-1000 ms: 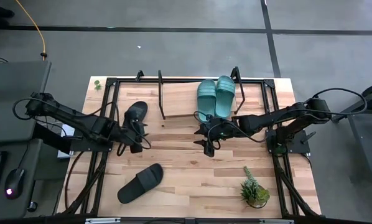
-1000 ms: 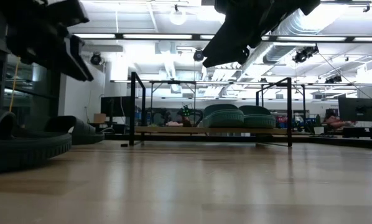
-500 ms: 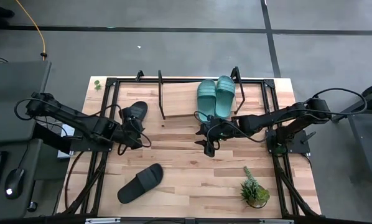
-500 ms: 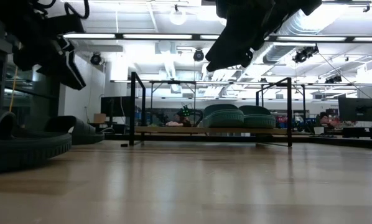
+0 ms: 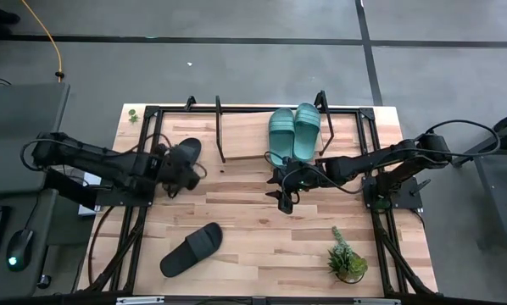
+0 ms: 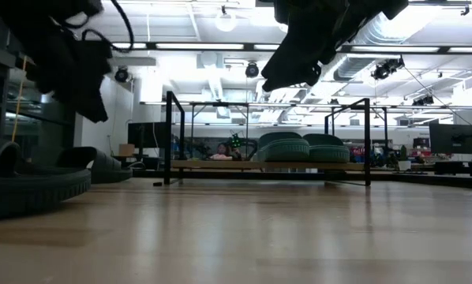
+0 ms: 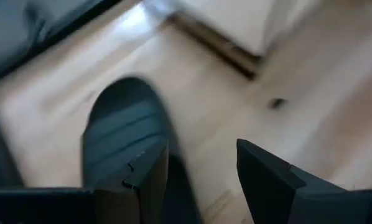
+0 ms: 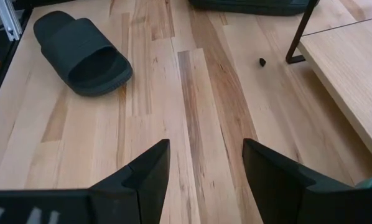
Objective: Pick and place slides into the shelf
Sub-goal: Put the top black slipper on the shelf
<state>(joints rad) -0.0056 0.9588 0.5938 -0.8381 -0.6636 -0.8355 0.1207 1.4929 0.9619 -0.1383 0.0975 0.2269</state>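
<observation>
Near the front edge of the table (image 5: pixel 262 254) lie two things — one black slide (image 5: pixel 192 249) on the left side and a small green potted plant (image 5: pixel 348 262) on the right side. That makes one of the two black slides; the other black slide (image 5: pixel 184 160) lies farther back on the left, just to the left of the shelf (image 5: pixel 245 135). Two teal slides (image 5: pixel 292 131) sit side by side on the shelf board, toward its right end. So there are four slides in all, two on the shelf and two on the table.

The left gripper (image 5: pixel 175 175) is right over the farther black slide. Its wrist view shows the two fingers (image 7: pixel 144 180) standing apart, with the slide's dark rounded end (image 7: pixel 125 143) just past them; nothing is held between them, and I cannot tell if a finger touches the slide.

The right gripper (image 5: pixel 282 188) hangs over bare wood in the middle of the table, just in front of the teal pair. Its fingers (image 8: pixel 145 177) are spread apart and hold nothing — only table planks show between them.

The shelf's black posts (image 6: pixel 173 136) stand up at the left and right ends of the board.
</observation>
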